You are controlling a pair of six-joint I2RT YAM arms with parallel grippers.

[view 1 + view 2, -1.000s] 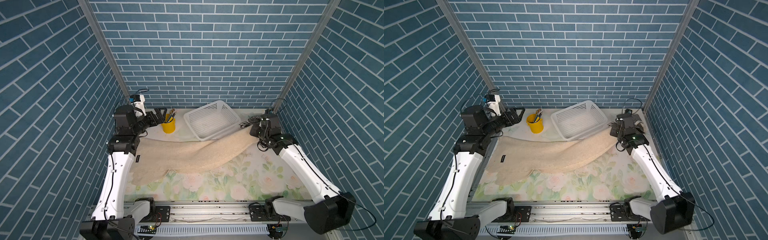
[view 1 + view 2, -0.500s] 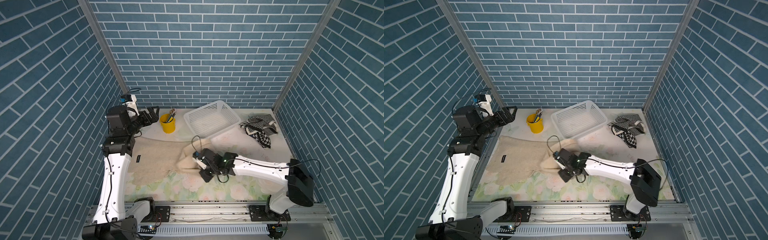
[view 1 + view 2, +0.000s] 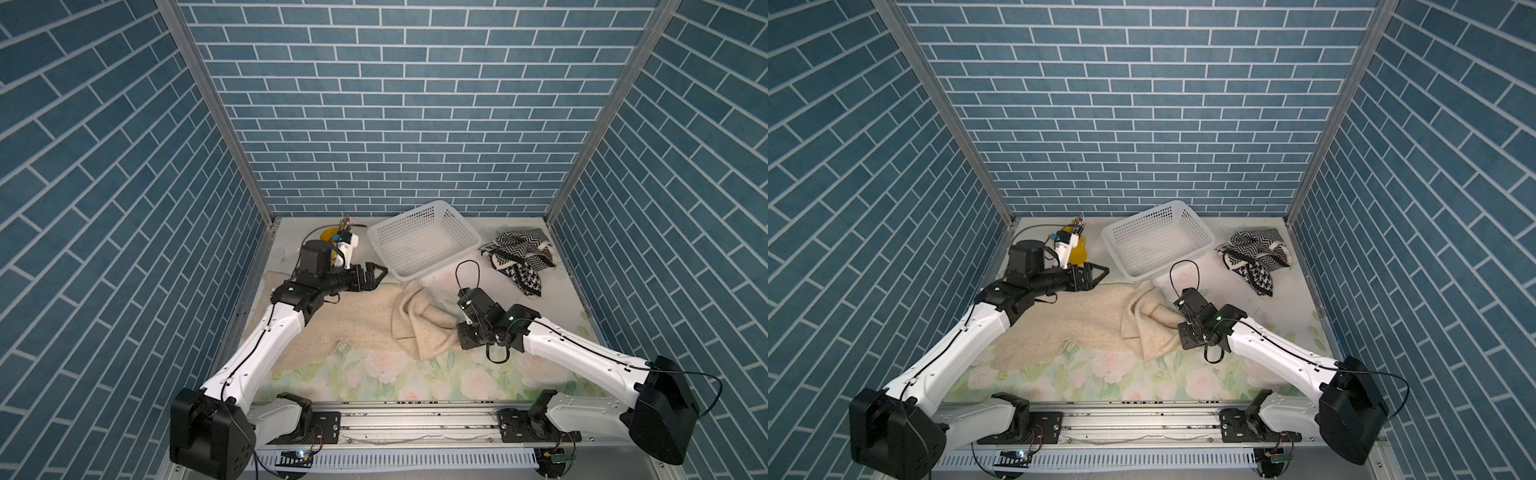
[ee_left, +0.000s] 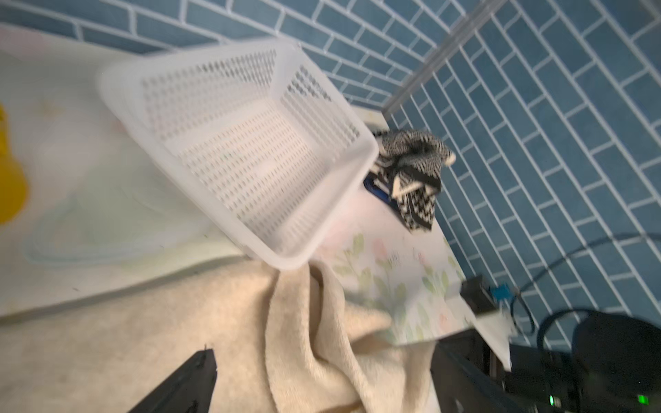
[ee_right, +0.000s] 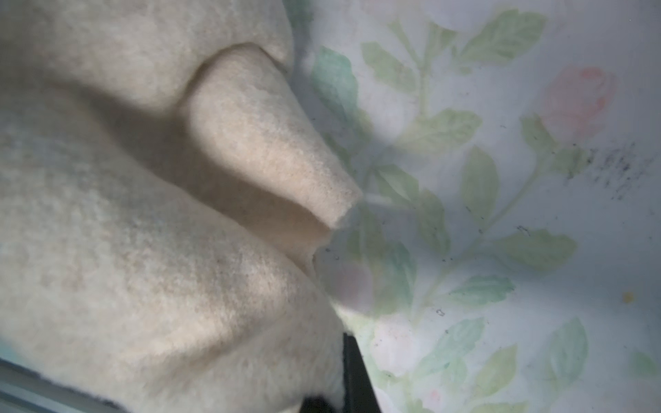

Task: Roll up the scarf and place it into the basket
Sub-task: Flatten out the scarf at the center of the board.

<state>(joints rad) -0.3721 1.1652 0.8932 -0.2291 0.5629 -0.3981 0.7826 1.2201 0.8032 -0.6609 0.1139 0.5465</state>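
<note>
The floral tablecloth (image 3: pixel 374 376) covers the whole work surface in front of you. The biggest thing on it is the scarf (image 3: pixel 353 320): a wide, cream-beige piece with a fuzzy, felted nap and no pattern. Most of it lies flat across the left half of the table, with a wavy near edge. Its right end is doubled back over the flat part in loose, crumpled folds, and a soft ridge runs from there toward the right arm. You can see the rounded fold and the fluffy cut edge close up in the right wrist view (image 5: pixel 250 143). It is folded, not rolled, and all of it lies on the table outside the basket (image 3: pixel 415 222).

That white perforated basket sits at the back of the table, turned at an angle. Its near corner is right up against the top of the scarf's folds, as the left wrist view shows (image 4: pixel 332 211).

A crumpled black-and-white zigzag cloth (image 3: pixel 519 249) lies to the right of the basket, well apart from the scarf.

Your right gripper (image 3: pixel 459 332) is closed down tight, with the scarf's folded end bunched into it. Your left gripper (image 3: pixel 382 275) stands spread wide with nothing between its jaws. It is near the scarf's far edge and points toward the basket.

A yellow cup (image 3: pixel 1079 249) of sticks stands behind the left wrist.
</note>
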